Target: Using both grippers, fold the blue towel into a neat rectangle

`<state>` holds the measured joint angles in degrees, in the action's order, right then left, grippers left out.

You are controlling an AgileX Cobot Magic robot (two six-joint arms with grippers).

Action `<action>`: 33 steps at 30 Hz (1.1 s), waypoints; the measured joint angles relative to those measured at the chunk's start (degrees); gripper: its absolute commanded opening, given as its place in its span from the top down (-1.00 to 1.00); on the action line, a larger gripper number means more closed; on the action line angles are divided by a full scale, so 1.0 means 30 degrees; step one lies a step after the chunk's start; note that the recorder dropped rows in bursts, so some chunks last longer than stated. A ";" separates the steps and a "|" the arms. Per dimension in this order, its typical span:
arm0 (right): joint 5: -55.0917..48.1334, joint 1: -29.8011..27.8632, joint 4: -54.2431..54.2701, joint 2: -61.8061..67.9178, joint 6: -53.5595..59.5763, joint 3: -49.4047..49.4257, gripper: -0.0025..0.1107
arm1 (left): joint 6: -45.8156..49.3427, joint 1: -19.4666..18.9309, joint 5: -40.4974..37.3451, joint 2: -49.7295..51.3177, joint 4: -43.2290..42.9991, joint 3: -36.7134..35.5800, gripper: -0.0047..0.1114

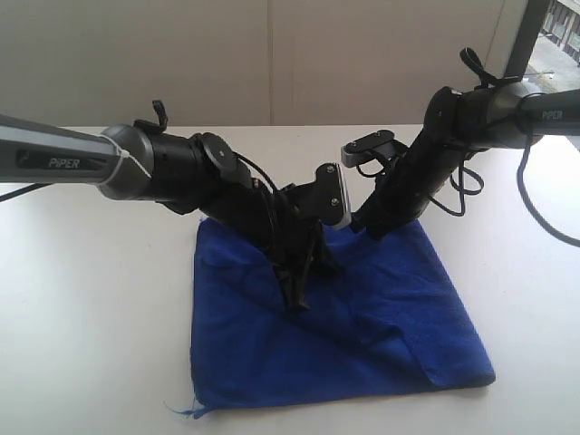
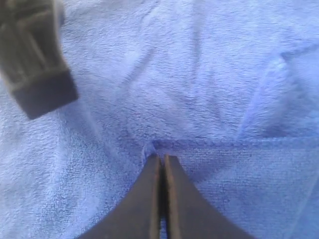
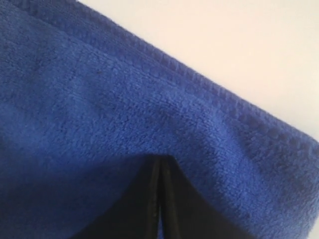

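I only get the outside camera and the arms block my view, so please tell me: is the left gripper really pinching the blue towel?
Observer: Yes. In the left wrist view, the left gripper has its fingers pressed together right at a stitched hem of the blue towel.
Operator: Is that hem the towel's outside edge?
Observer: No, it is the edge of a folded layer, with more towel lying under and past it.
Operator: What about the other arm?
Observer: The right wrist view shows the right gripper shut as well. Towel is bunched over its tips, close to a hemmed outer edge, with the white table just beyond.
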<state>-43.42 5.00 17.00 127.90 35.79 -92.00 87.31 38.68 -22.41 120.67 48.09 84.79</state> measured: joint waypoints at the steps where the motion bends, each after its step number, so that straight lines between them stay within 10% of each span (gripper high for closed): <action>1: 0.0000 0.0000 0.0000 0.0000 0.0000 0.0000 0.96 | -0.0150 0.0000 -0.0288 -0.0033 -0.0222 0.0000 0.92; 12: 0.0000 0.0035 0.0343 0.0000 0.0000 0.0000 0.96 | -0.6154 0.0000 -0.2069 -0.0718 -0.6761 0.0035 0.92; 29: 0.0009 0.0035 0.0655 0.0043 -0.0261 0.0000 0.96 | -0.6812 0.0000 -0.2662 -0.1146 -0.7310 0.0059 0.92; 33: 0.0009 0.0035 0.0729 0.0043 -0.0261 0.0000 0.96 | -0.6809 0.0000 -0.2965 -0.1146 -0.7310 0.0105 0.58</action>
<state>-43.39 5.10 19.19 128.02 35.01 -92.00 66.88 38.68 -31.31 117.23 26.16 85.11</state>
